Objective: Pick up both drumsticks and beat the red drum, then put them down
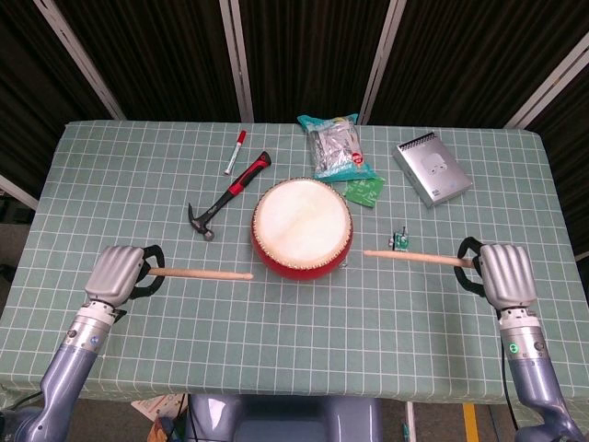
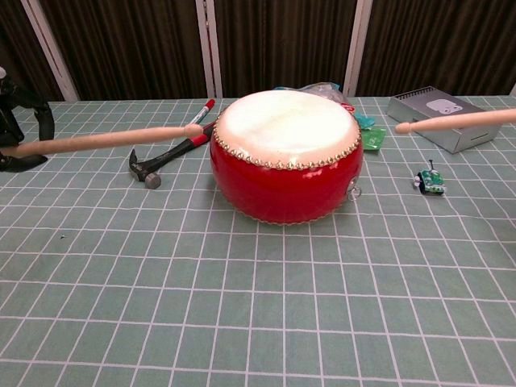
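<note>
I hold one drumstick (image 1: 200, 273) in my left hand (image 1: 116, 273) and the other drumstick (image 1: 411, 259) in my right hand (image 1: 504, 274), tips aimed inward but clear of the red drum (image 1: 302, 228) (table centre), which I read as set-down staging.

text: none legible | labels: too small to read

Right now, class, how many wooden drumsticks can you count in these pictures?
2. One wooden drumstick is held by the left hand, left of the red drum; the other by the right hand, on its right.
</note>
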You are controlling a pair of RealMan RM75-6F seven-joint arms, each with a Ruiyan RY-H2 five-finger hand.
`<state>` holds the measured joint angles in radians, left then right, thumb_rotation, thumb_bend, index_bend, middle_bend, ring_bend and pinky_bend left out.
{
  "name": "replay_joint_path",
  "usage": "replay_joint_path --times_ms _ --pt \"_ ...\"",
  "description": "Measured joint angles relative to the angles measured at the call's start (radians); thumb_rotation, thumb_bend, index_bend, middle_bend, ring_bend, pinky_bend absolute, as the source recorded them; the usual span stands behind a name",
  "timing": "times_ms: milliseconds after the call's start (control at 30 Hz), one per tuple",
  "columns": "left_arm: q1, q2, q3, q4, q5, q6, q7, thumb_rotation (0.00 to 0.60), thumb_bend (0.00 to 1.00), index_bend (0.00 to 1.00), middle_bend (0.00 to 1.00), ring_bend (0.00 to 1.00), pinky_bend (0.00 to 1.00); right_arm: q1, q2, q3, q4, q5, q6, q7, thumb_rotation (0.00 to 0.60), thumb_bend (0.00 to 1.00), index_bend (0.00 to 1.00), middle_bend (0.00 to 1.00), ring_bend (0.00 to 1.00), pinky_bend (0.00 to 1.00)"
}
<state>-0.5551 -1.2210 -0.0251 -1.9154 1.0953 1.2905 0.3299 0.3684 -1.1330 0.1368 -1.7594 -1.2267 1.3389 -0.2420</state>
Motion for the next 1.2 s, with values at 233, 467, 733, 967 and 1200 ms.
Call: replay_joint_path --times_ms 233,467,733,967,1200 --pt "0.034 -0.056 0.031 0.064 0.025 0.005 0.03 0.6 0.49 0.74 1.0 1.0 1.0 -0.041 -0.006 -0.064 0.039 -0.048 -0.006 0.004 0.6 0.77 0.91 1.0 1.0 1.0" --pt "0.047 -0.11 0.042 0.109 0.015 -0.006 0.112 0.6 0.46 0.68 1.0 1.0 1.0 -0.053 -0.013 -0.099 0.082 -0.064 -0.051 -0.014 0.6 0.77 0.91 1.0 1.0 1.0" --pt "0.041 -0.175 0.024 0.145 -0.06 -0.037 0.215 0.6 0.33 0.56 0.97 1.0 1.0 -0.047 -0.029 -0.118 0.127 -0.061 -0.115 -0.057 0.6 0.73 0.81 1.0 1.0 0.99" --pt "0.025 -0.223 -0.004 0.164 -0.126 -0.057 0.283 0.6 0.21 0.45 0.91 1.0 1.0 -0.042 -0.04 -0.119 0.144 -0.047 -0.137 -0.099 0.6 0.57 0.59 0.96 1.0 0.95" --pt "0.014 -0.238 -0.018 0.161 -0.183 -0.07 0.331 0.6 0.09 0.38 0.78 0.88 0.98 -0.039 -0.035 -0.122 0.14 -0.01 -0.167 -0.154 0.6 0.4 0.37 0.91 0.97 0.92"
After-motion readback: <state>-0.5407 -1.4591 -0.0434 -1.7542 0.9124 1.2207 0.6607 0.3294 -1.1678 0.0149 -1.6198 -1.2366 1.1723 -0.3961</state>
